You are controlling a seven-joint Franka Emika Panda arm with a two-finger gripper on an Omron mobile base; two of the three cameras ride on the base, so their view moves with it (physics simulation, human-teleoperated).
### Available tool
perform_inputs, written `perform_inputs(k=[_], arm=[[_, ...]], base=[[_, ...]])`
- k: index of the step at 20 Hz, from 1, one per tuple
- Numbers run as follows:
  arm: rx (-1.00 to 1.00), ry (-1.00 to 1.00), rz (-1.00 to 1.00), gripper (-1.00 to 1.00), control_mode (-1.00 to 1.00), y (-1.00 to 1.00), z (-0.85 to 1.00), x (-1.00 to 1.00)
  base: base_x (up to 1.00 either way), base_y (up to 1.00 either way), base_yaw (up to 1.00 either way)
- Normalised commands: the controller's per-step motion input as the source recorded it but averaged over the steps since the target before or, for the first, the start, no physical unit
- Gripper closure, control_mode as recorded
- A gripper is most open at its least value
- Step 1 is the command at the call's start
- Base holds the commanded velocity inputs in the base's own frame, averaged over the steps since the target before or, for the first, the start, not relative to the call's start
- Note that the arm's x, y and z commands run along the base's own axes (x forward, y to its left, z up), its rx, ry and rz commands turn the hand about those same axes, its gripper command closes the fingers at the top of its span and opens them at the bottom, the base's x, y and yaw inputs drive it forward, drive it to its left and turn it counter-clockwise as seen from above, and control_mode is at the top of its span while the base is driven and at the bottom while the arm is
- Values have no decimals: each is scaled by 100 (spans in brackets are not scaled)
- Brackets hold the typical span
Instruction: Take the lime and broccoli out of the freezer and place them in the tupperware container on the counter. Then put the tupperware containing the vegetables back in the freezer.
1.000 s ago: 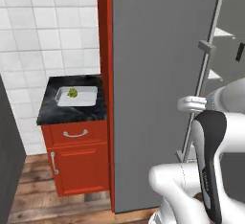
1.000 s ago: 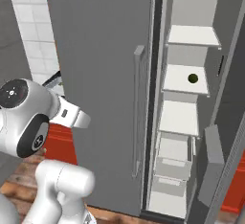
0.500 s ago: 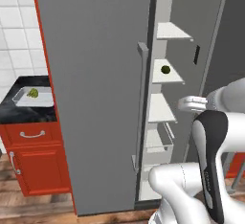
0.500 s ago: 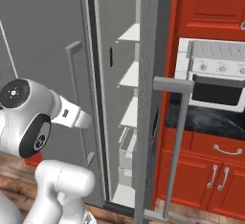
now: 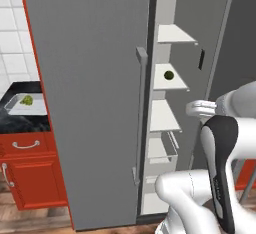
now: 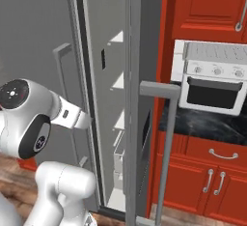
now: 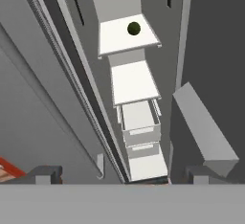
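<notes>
**Lime waited on a narrow shelf, claw wide and empty**

The gripper (image 7: pixel 122 175) stood with its jaws spread wide, holding nothing, aimed into the open freezer (image 5: pixel 100 78). The lime (image 7: pixel 134 28) sat alone on a white shelf (image 7: pixel 115 39), well apart from the fingers. To my eye the trouble lay in the reach: the opening looked narrow, so the arm could clip the door edge or the bar handle (image 6: pixel 164 148) on its way in, and a round lime nudged off-centre might roll to the back.

The left base view showed the counter (image 5: pixel 20 120) with the tupperware container (image 5: pixel 37 109) and the broccoli (image 5: pixel 26 99) already in it. The right base view instead caught a toaster oven (image 6: pixel 214 82) beyond the door.
</notes>
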Motion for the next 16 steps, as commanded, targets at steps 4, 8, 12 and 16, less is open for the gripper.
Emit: perform_inputs(k=[4, 8, 12, 16], arm=[[0, 0, 0, -100, 100, 0, 0, 0], [0, 0, 0, -100, 100, 0, 0, 0], [8, 0, -3, -100, -100, -53, 2, 13], [5, 0, -8, -100, -100, -26, 0, 92]], base=[[89, 0, -2], [50, -6, 0], [0, 0, 0], [0, 0, 0]])
